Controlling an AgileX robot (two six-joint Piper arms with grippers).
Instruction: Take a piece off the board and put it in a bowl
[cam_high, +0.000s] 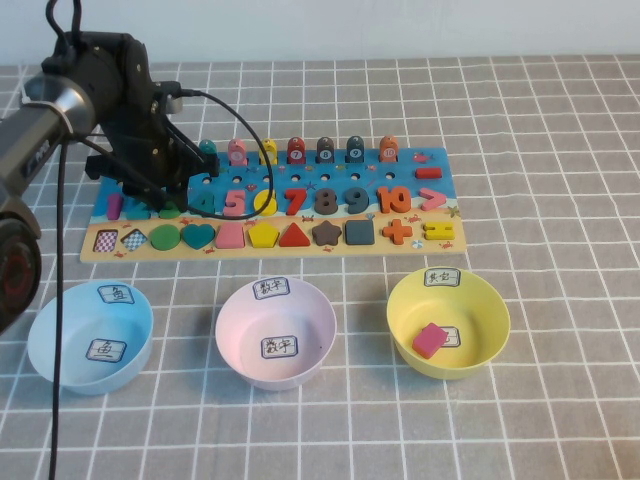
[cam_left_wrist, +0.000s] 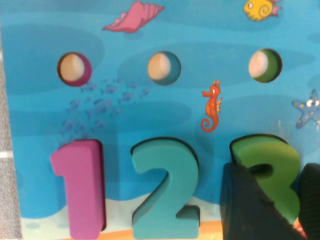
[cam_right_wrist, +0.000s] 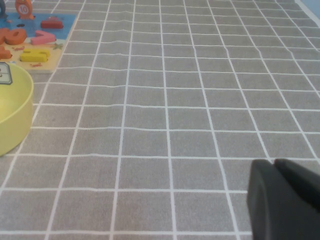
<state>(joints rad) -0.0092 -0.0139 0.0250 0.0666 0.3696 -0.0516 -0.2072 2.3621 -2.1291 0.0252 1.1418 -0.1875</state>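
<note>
The board (cam_high: 300, 252) lies across the far middle of the table. The green numeral 3 (cam_left_wrist: 272, 160) sits in its slot near the board's left end, beside the teal 2 (cam_left_wrist: 165, 187). It shows partly under the arm in the high view (cam_high: 170, 211). My left gripper (cam_high: 165, 195) is down on the board. In the left wrist view the left gripper (cam_left_wrist: 280, 175) has one dark finger (cam_left_wrist: 250, 205) on each side of the 3, closed against it. The pink bowl (cam_high: 240, 330) stands empty in front of the board. My right gripper (cam_right_wrist: 275, 167) is shut and empty over bare table.
A light blue bowl (cam_high: 90, 335) stands front left. A yellow bowl (cam_high: 470, 300) stands front right with a pink square (cam_high: 430, 340) in it. A magenta 1 (cam_left_wrist: 82, 187) sits left of the 2. The left arm's cable (cam_high: 262, 170) hangs over the board.
</note>
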